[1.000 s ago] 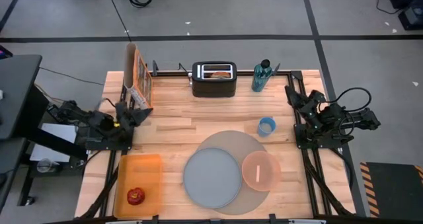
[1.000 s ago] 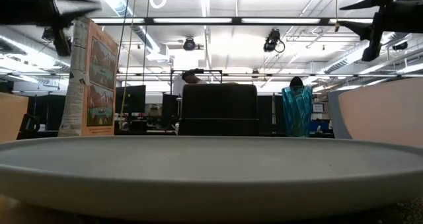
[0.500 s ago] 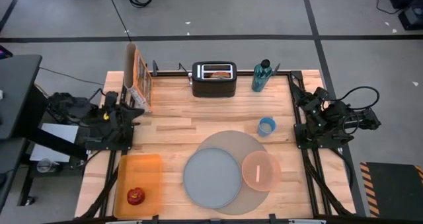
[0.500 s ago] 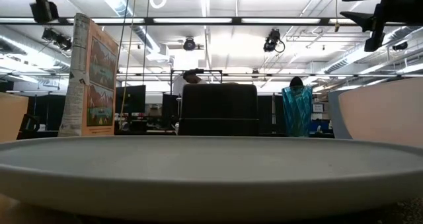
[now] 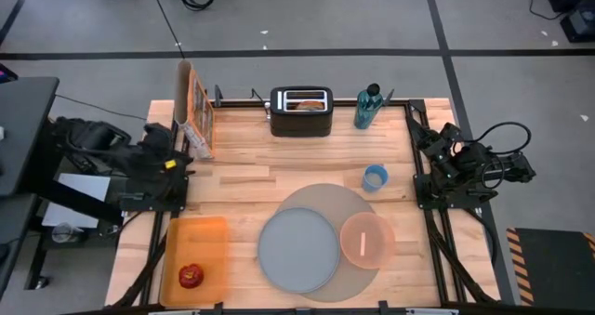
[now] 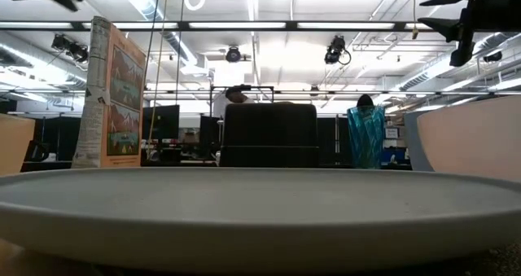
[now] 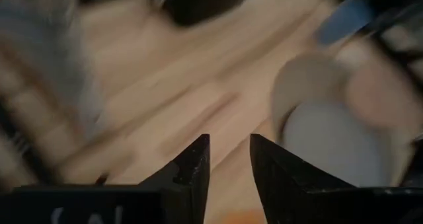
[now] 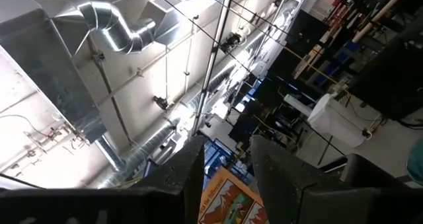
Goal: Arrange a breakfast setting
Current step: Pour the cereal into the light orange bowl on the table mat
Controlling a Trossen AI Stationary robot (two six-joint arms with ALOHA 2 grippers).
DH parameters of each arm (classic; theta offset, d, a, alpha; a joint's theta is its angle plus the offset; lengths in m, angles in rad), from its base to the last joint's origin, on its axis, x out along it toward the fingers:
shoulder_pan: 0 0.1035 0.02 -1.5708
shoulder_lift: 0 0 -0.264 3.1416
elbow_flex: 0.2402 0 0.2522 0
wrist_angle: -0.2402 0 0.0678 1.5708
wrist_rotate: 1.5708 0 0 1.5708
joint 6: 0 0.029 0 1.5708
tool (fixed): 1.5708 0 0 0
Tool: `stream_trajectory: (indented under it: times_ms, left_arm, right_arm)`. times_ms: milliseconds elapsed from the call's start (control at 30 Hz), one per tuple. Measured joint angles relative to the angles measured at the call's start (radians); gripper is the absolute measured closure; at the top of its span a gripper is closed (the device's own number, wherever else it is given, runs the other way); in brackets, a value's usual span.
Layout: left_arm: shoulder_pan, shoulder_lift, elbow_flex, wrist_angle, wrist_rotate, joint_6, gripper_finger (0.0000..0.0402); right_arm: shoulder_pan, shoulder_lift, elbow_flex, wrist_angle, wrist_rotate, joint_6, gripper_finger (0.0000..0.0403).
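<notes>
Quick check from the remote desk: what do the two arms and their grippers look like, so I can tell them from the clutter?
Both arms are black, jointed and bulky. The left arm has a small yellow mark near its wrist; the right arm trails a looping black cable. The left gripper and right gripper each have two dark wedge fingers.

Grey-blue plate and pink bowl on round grey mat, blue cup beside, red apple apart.

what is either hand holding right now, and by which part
Nothing. The left hand shows bare fingers with a gap over the table; the right hand points up at the ceiling, open and empty.
</notes>
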Motion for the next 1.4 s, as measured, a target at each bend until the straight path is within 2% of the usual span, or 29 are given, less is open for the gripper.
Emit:
stream_trajectory:
  times_ms: [133, 267, 333, 467, 567, 800, 1033, 1167, 1400]
  left_arm:
    - [0.018, 0.062, 0.003, -0.06, 0.047, -0.08, 0.0235]
    - [0.05, 0.114, 0.0, -0.057, 0.018, -0.085, 0.0179]
    - [0.073, 0.119, -0.037, -0.056, -0.005, -0.11, 0.0165]
    - [0.093, 0.083, -0.156, -0.06, -0.018, -0.2, 0.0163]
    - [0.086, 0.033, -0.222, -0.061, -0.074, -0.268, 0.0172]
    - [0.106, -0.025, -0.315, -0.05, -0.22, -0.262, 0.0175]
    - [0.109, -0.024, -0.395, -0.024, -0.226, -0.317, 0.0128]
    - [0.109, -0.023, -0.441, 0.046, -0.229, -0.279, 0.0099]
    - [0.11, -0.022, -0.49, 0.079, -0.32, -0.254, 0.0092]
  right_arm:
    - [0.0, 0.0, 0.0, -0.001, -0.016, -0.001, 0.027]
    - [0.0, 0.0, 0.0, 0.0, -0.021, -0.001, 0.027]
    - [0.0, 0.0, 0.0, 0.0, -0.021, -0.001, 0.027]
    - [0.0, 0.0, 0.0, 0.005, -0.037, 0.008, 0.027]
    - [0.0, 0.0, 0.0, 0.016, -0.047, 0.01, 0.027]
    - [0.0, 0.0, 0.001, 0.022, -0.047, 0.027, 0.027]
    - [0.0, 0.0, 0.001, 0.021, -0.047, 0.04, 0.027]
    - [0.0, 0.0, 0.001, 0.02, -0.047, 0.051, 0.027]
    - [0.0, 0.0, 0.001, 0.016, -0.046, 0.054, 0.027]
